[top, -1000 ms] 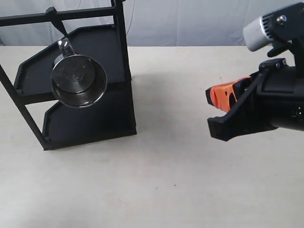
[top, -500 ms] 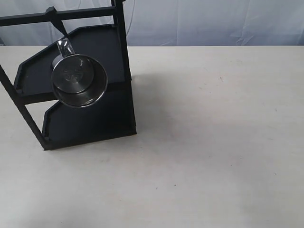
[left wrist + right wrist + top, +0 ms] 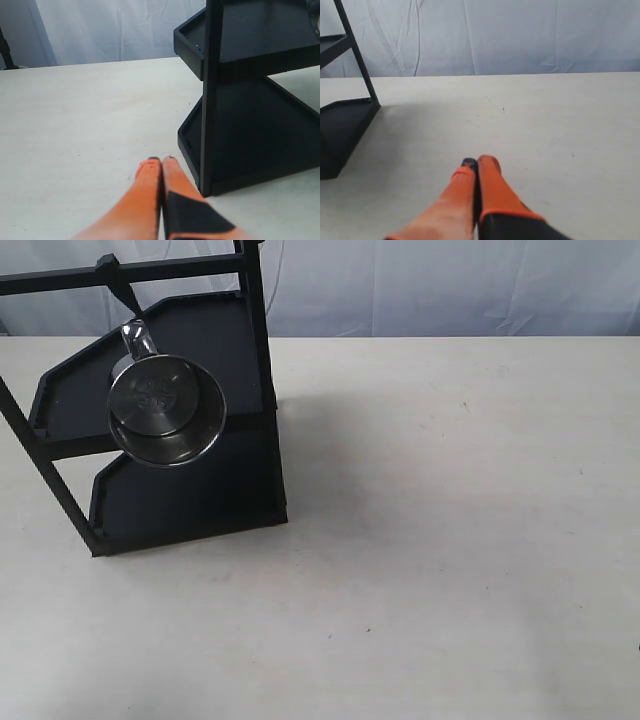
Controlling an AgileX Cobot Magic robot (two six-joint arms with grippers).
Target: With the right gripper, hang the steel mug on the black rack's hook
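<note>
The steel mug (image 3: 166, 409) hangs by its looped handle (image 3: 137, 338) from the hook (image 3: 126, 298) under the top crossbar of the black rack (image 3: 215, 480), its open mouth facing the exterior camera. No gripper touches it. Neither arm shows in the exterior view. In the right wrist view my right gripper (image 3: 477, 161) is shut with its orange fingers pressed together and empty, low over the table, the black rack (image 3: 342, 127) off to one side. My left gripper (image 3: 161, 160) is also shut and empty, close beside the black rack (image 3: 250, 110) and its front leg.
The rack stands at the left of the pale table (image 3: 450, 540). A white cloth backdrop (image 3: 450, 285) hangs behind the table.
The right arm, seen at the right edge one second ago, has withdrawn out of the exterior view. The mug still hangs on the hook, unmoved.
</note>
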